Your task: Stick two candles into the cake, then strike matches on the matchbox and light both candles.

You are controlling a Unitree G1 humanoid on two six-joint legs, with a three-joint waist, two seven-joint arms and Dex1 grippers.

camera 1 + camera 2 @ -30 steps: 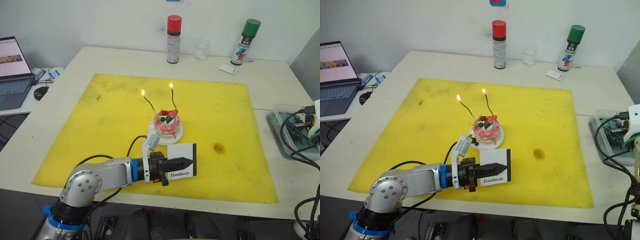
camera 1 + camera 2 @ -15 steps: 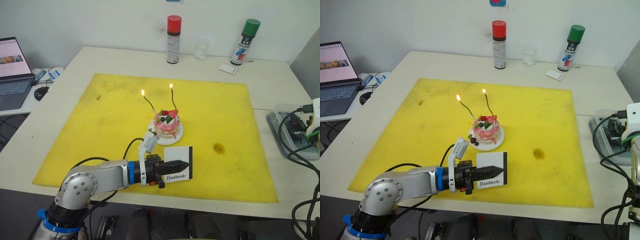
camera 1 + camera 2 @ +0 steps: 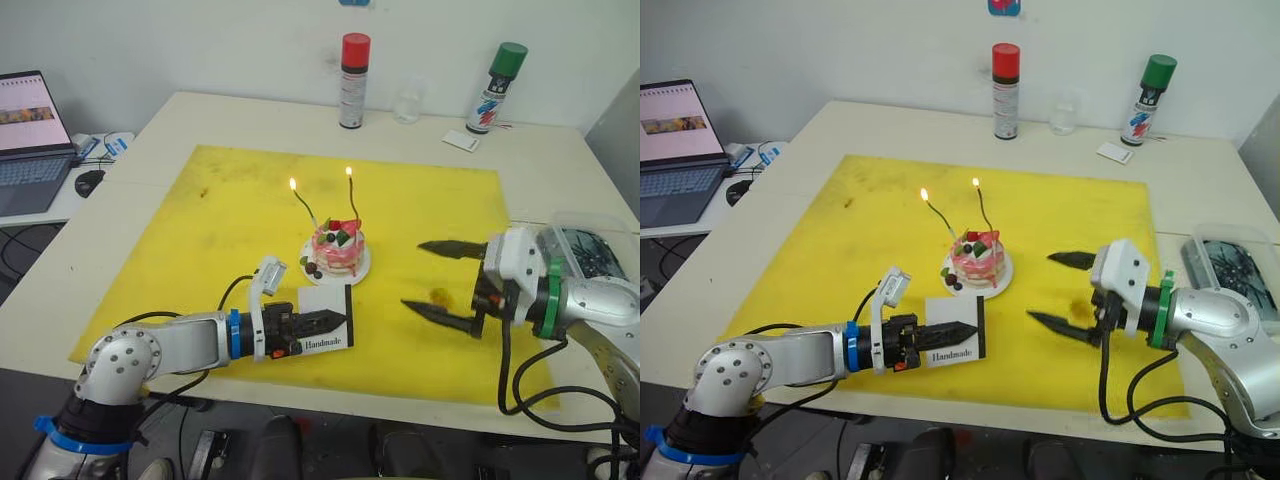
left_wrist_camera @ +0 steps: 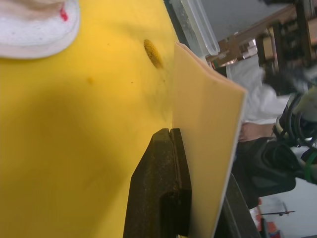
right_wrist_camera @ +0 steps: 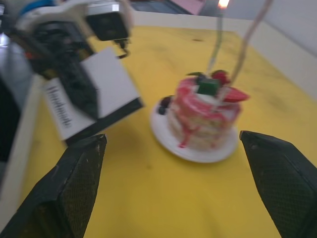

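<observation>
The pink-and-white cake (image 3: 337,248) sits on its small white plate (image 3: 359,273) in the middle of the yellow mat. Both thin candles stand in it with flames burning, one leaning left (image 3: 304,208) and one more upright (image 3: 351,202). My left gripper (image 3: 332,320) is shut on the white "Handmade" matchbox (image 3: 326,303), holding it upright just in front of the cake; the wrist view shows a black finger (image 4: 159,188) pressed against the box (image 4: 208,148). My right gripper (image 3: 411,275) stands wide open to the right of the cake, holding nothing. The matches are out of view.
A red-capped can (image 3: 352,80), a small glass (image 3: 405,103), a green-capped can (image 3: 497,85) and a white card (image 3: 460,141) stand along the back edge. A laptop (image 3: 30,130) is at the far left. A clear box of cables (image 3: 590,250) lies at the right, behind my right arm.
My right arm has swung in from the right, its gripper open beside the cake. The left gripper has drawn the matchbox slightly back and left. The camera has shifted a little.
</observation>
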